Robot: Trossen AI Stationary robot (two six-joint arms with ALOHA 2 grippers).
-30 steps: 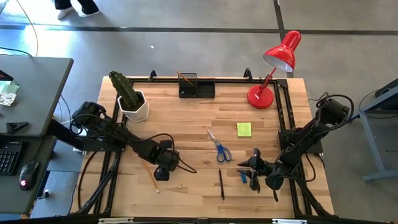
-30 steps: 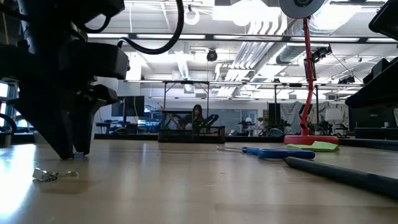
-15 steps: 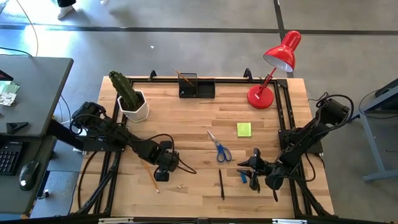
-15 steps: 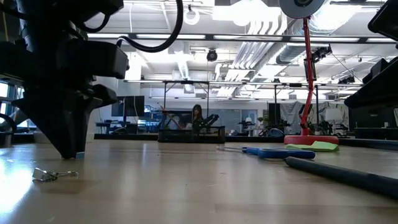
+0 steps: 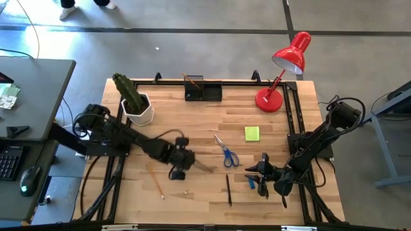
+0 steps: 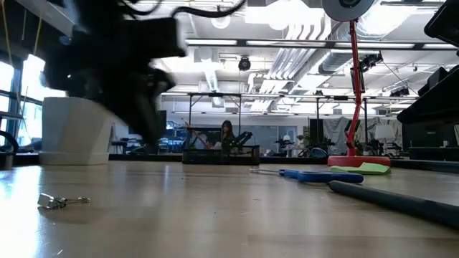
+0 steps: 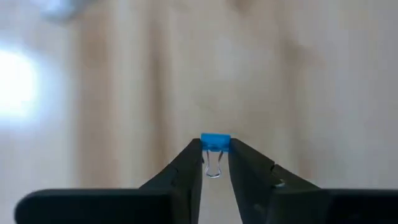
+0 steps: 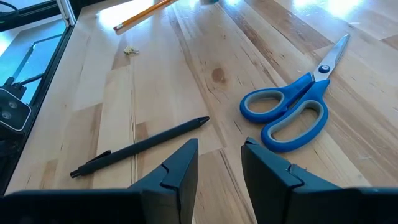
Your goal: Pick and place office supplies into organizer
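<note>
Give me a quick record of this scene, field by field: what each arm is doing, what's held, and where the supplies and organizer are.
left gripper: above table middle, fingers shut on blue binder clip
right gripper: near front right, fingers open, holding nothing
organizer: far edge of table
scissors: flat, mid-table
sticky pad: right of scissors
black pen: near front edge
pencil: front left
small clip: loose, front

1. Left gripper over mid-table, between the pencil and the scissors.
2. Right gripper low, near the black pen.
3. Organizer at the far edge.
</note>
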